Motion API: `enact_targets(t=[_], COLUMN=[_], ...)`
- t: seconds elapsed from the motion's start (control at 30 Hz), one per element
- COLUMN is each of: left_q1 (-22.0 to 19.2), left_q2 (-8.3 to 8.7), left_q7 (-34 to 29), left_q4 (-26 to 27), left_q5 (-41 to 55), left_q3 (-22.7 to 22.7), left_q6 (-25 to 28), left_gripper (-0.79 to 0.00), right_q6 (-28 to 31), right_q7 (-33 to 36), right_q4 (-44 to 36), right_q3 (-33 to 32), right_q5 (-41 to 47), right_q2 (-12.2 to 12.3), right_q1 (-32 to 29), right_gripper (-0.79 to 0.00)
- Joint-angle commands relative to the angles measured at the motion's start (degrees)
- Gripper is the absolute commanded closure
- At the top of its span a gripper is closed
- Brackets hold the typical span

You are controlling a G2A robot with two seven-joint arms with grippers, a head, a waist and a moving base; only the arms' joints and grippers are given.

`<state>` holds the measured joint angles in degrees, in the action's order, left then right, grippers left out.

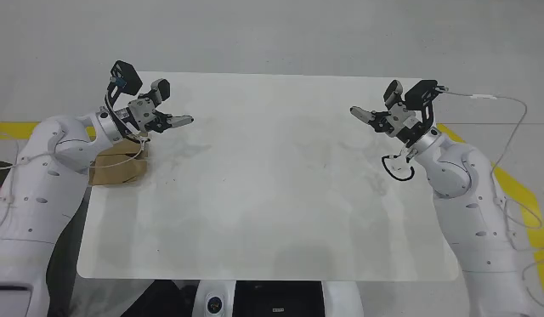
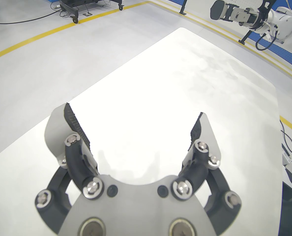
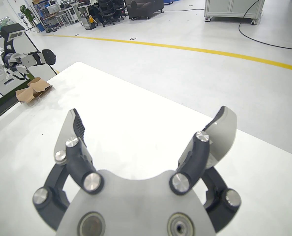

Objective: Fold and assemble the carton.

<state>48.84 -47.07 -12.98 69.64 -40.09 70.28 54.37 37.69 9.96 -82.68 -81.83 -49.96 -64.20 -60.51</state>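
Robot poised over an unfinished box: a brown cardboard carton, its flaps loose and standing open, lies at the left edge of the white table, beneath the wrist of the robot's left arm. The left pincer hangs above the table just inward of the carton and apart from it, its tips pointing across toward the other arm. Its own wrist view shows the two fingers spread wide with nothing between them. On the opposite side, the right pincer is held above the table near the far right corner, facing the left one and well apart from the carton. Its fingers too are splayed wide and grip nothing. In the right wrist view the carton looks only partly formed, with one panel lying flat at the table's rim and others raised beside it. A yellow line curves over the pale floor beyond the table.
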Motion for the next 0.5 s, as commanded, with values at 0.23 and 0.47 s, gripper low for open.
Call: enact_targets(t=[0.23,0.47], left_q1=[0.0,0.52], left_q2=[0.0,-0.06], left_q7=[0.0,0.26], left_q4=[0.0,0.21], left_q5=[0.0,-0.11], left_q3=[0.0,0.07], left_q6=[0.0,-1.62], left_gripper=[-0.784,-0.785], right_q6=[0.0,0.0], right_q7=[0.0,0.0], right_q4=[0.0,0.0], right_q3=[0.0,0.0], right_q5=[0.0,0.0], right_q2=[0.0,0.0], right_q1=[0.0,0.0], right_gripper=[-0.784,-0.785])
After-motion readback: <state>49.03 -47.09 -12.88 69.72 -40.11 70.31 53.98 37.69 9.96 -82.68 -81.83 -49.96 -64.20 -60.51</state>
